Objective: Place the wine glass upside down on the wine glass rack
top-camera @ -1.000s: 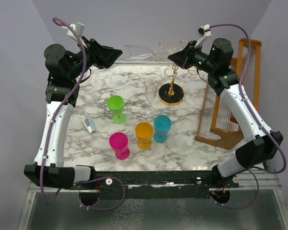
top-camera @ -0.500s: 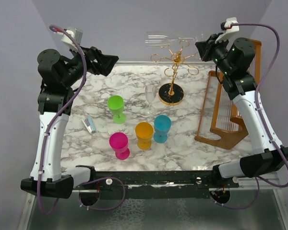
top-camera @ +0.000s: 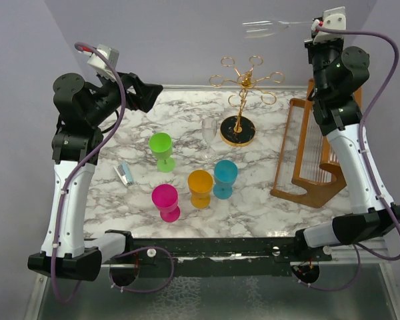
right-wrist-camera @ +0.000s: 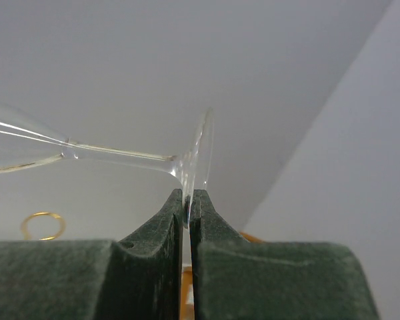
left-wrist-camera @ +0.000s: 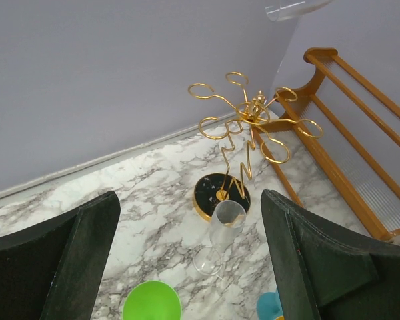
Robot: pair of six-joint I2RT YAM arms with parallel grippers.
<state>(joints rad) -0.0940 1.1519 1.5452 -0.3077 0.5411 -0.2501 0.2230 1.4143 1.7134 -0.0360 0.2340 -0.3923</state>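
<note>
The wine glass (right-wrist-camera: 17, 143) lies on its side high in the air, well above the desk (top-camera: 187, 127). The right claw (right-wrist-camera: 187, 200) is squeezed almost closed on the thin edge of its foot, and the stem and bowl reach out sideways from the tips toward the left arm's side. It looks light, stiff, slick and brittle. Held by the foot's edge alone, it would probably pivot or slip under any jolt. The foot or the stem right next to it seems the sensible hold, leaving the stem free to enter a ring. The wine glass rack (left-wrist-camera: 251, 110) stands below that claw, off toward the bowl's side and well apart from the glass. The left claw (left-wrist-camera: 190, 200) is spread wide and holds nothing, with the rack ahead of it and lower. Nearer the bases stand a clear flute (top-camera: 209, 133) and green (top-camera: 161, 143), pink (top-camera: 165, 197), orange (top-camera: 201, 181) and blue (top-camera: 225, 172) goblets. Nothing shows inside any of them.
</note>
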